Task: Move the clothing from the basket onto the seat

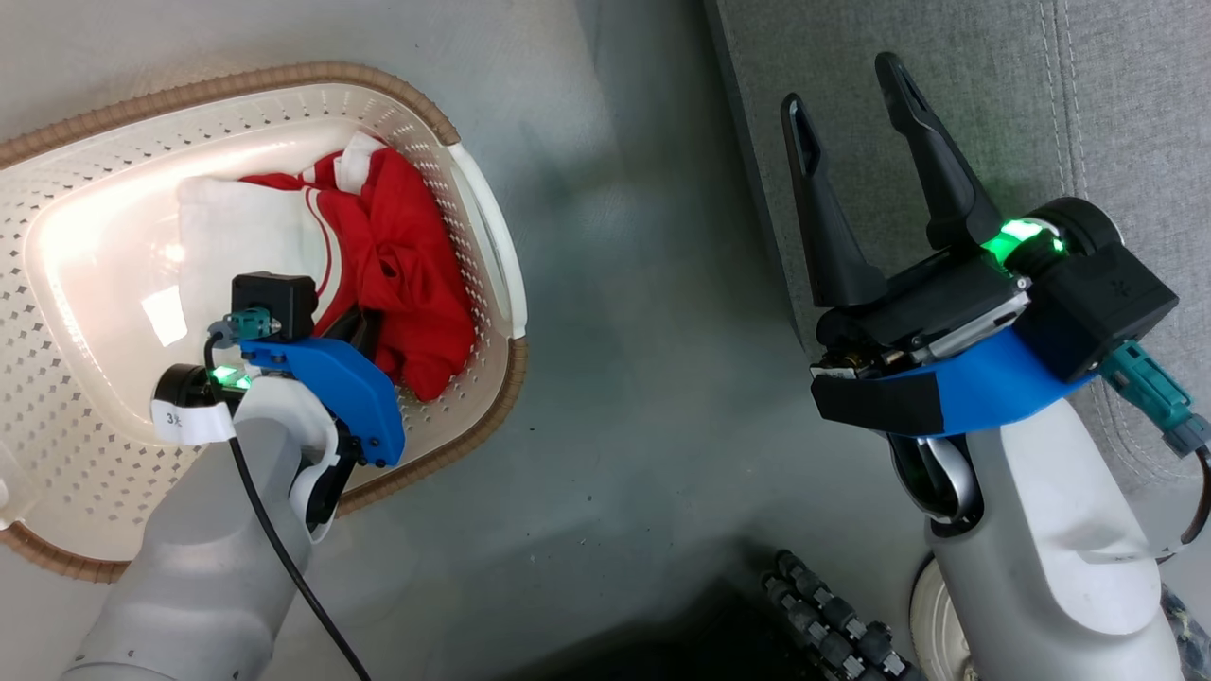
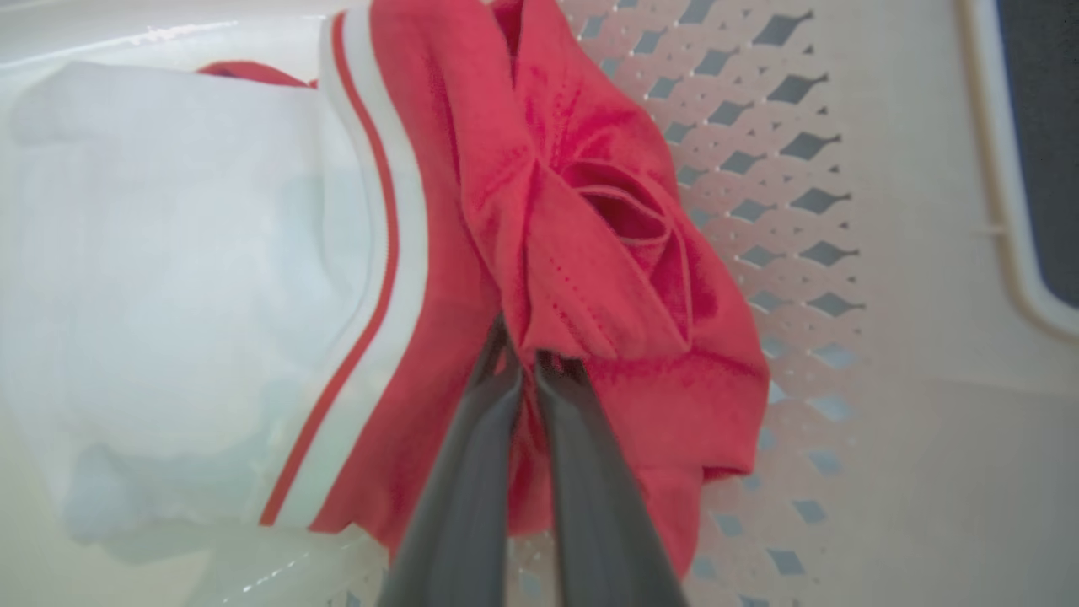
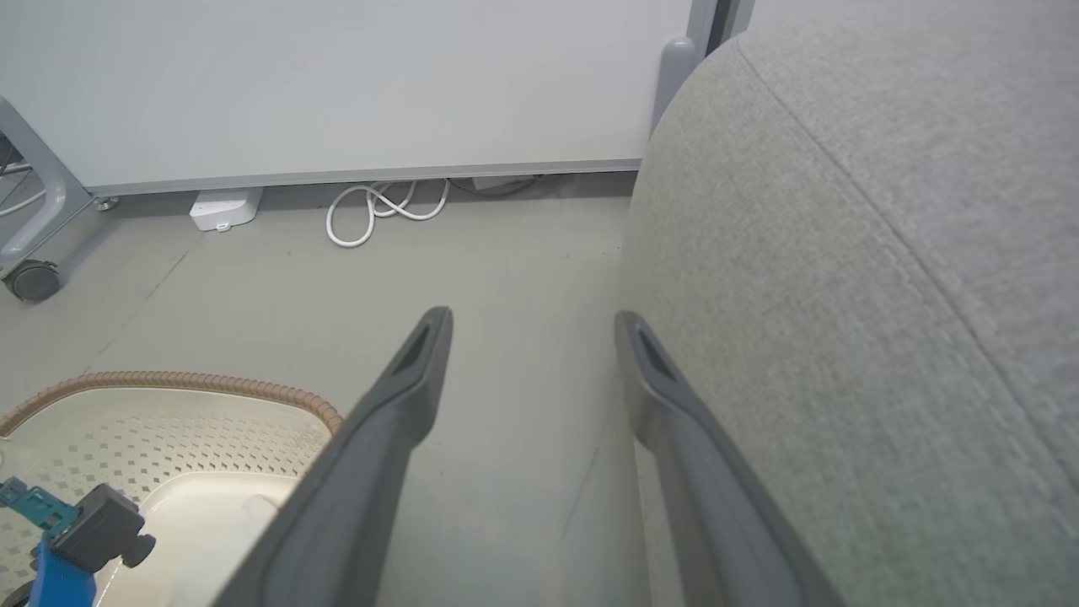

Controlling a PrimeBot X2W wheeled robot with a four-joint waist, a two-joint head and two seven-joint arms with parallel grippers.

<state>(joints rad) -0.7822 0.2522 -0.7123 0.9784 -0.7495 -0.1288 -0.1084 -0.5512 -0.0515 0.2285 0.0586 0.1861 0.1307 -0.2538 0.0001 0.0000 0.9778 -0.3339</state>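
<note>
The clothing (image 1: pixel 407 265) is a crumpled bright red garment with white trim, lying against the right wall of the basket (image 1: pixel 284 80), with white fabric (image 1: pixel 227 236) beside it. My left gripper (image 1: pixel 364 331) reaches down into the basket. In the left wrist view the left gripper (image 2: pixel 527 358) is shut on a fold of the red clothing (image 2: pixel 590 253), close to the perforated basket wall (image 2: pixel 885 337). My right gripper (image 1: pixel 842 85) hangs open and empty over the left edge of the grey seat (image 1: pixel 1116 95). In the right wrist view the right gripper (image 3: pixel 533 319) points along the seat (image 3: pixel 843 253).
Grey floor separates basket and seat. Against the far wall lie a white power strip (image 3: pixel 223 208) and a coiled white cable (image 3: pixel 383 211), with a caster wheel (image 3: pixel 29 281) at the left. A black ribbed hose (image 1: pixel 823 624) sits by my base.
</note>
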